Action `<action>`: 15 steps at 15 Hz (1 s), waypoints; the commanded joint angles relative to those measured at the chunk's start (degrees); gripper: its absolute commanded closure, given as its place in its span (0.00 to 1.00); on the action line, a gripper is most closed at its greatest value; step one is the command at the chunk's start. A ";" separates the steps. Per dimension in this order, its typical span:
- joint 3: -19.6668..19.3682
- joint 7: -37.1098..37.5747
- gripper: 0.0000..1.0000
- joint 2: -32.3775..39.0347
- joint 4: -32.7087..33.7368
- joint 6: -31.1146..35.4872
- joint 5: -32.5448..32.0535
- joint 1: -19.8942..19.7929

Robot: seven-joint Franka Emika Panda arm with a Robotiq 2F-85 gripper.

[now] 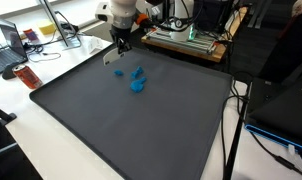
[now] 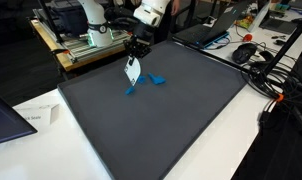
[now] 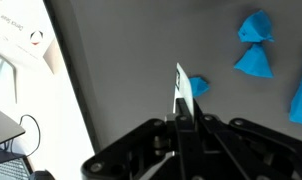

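White flat piece (a card or tag, too small to name surely) hanging from the gripper over the far part of the dark mat. Seen edge-on in the wrist view, thin as a blade, pinched between fingers drawn fully together on it. Its lower edge hangs well clear of the mat.

Just behind it, a small blue scrap; joined to it or merely behind it, not clear. Nearby on the mat, more crumpled blue scraps, close together, beneath and beside the gripper. Around the mat, white tabletop. Beyond the far edge, a rack of equipment and a laptop.

As for progress: grasp made, piece held up well clear of the mat. Blue scraps lying loose, none gathered. Nothing set down elsewhere.
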 commanded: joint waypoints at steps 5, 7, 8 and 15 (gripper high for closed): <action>2.01 -12.49 0.99 -2.13 -1.59 1.74 13.31 -3.50; 2.42 -17.24 0.99 -2.48 -1.63 3.29 19.43 -4.54; 2.63 -19.76 0.99 -2.69 -1.59 3.59 22.41 -5.04; 3.66 -35.74 0.99 -5.17 -0.17 1.99 40.18 -7.84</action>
